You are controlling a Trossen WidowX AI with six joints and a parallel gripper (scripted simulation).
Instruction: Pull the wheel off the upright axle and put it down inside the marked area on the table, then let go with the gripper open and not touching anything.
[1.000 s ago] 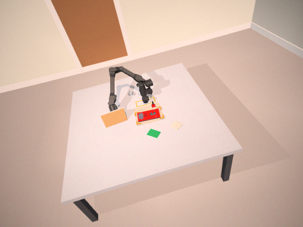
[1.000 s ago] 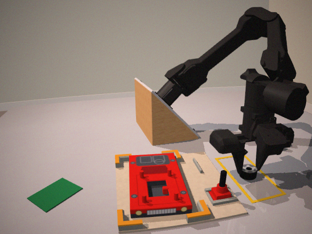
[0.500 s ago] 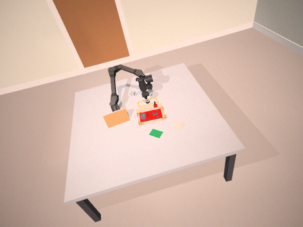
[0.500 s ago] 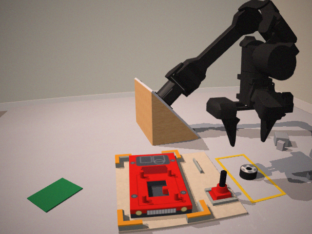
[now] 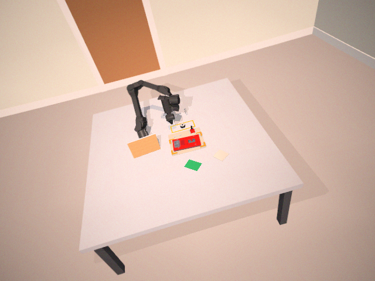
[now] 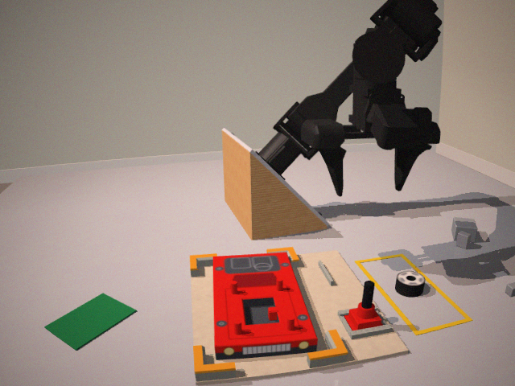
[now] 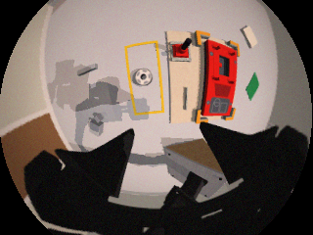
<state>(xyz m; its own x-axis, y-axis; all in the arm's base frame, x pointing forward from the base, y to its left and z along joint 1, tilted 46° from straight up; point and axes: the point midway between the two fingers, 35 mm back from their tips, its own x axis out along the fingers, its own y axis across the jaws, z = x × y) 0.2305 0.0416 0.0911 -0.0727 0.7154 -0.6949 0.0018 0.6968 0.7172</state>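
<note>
The wheel [image 5: 182, 125] [image 6: 409, 285] [image 7: 142, 77], black with a white and silver face, lies flat on the table inside the yellow outline [image 5: 172, 132] [image 6: 445, 297] [image 7: 129, 68], touching none of its lines. The black upright axle [image 5: 191, 127] [image 6: 368, 293] [image 7: 186, 44] stands bare on its red base. My gripper [image 6: 369, 192] [image 7: 167, 128] is wide open and empty, raised well above the table and apart from the wheel. In the top view its two fingers cannot be told apart.
A red car body [image 5: 182, 142] [image 6: 257, 332] [image 7: 222, 90] sits between orange corners on a beige board [image 6: 328, 299] [image 7: 176, 98] beside the outline. Small grey blocks [image 6: 463, 232] [image 7: 96, 123] lie beyond the outline. A green plate [image 5: 193, 165] [image 6: 90, 322] [image 7: 252, 86] lies past the board. The arm stands on a wooden wedge [image 5: 143, 146] [image 6: 270, 199].
</note>
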